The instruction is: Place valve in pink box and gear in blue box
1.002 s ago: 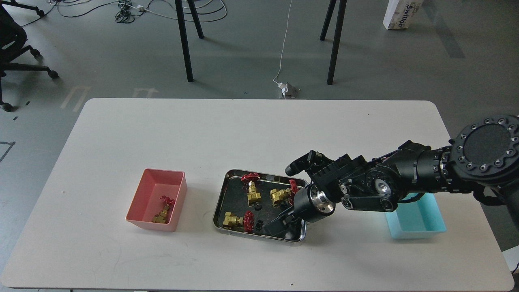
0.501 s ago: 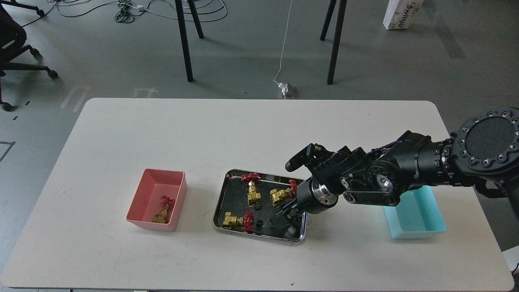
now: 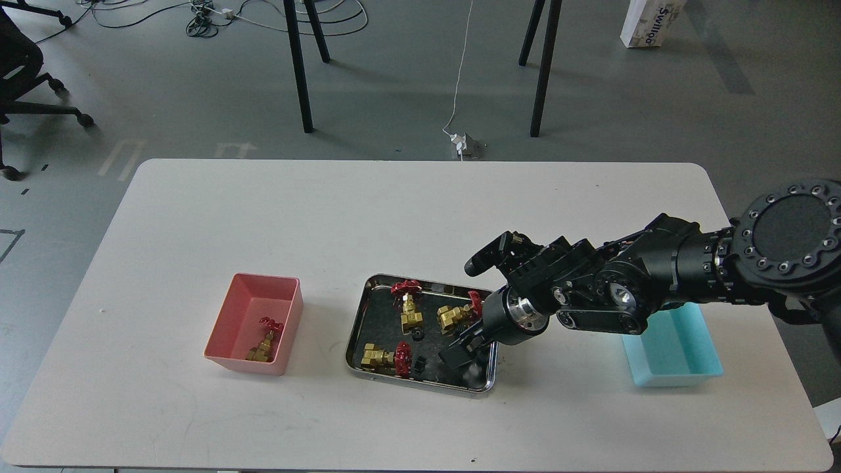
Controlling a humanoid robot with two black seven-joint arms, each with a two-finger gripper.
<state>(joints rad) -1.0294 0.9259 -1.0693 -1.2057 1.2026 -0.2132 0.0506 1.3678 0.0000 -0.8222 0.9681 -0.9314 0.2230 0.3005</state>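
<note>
Grey floor (image 3: 407, 72), black table legs (image 3: 299, 66), tangled cables (image 3: 210, 16).

Shiny, mirror-bright steel tray (image 3: 355, 328); matt, smooth plastic pink box (image 3: 293, 332) and blue box (image 3: 670, 378); brass-gold metal valves (image 3: 412, 320) with glossy red handwheels; smooth matt white table (image 3: 263, 217).

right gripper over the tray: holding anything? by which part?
Cannot tell. The right gripper is dark, low over the steel tray, and its jaws can't be made out; no gear or valve visible in them.
</note>
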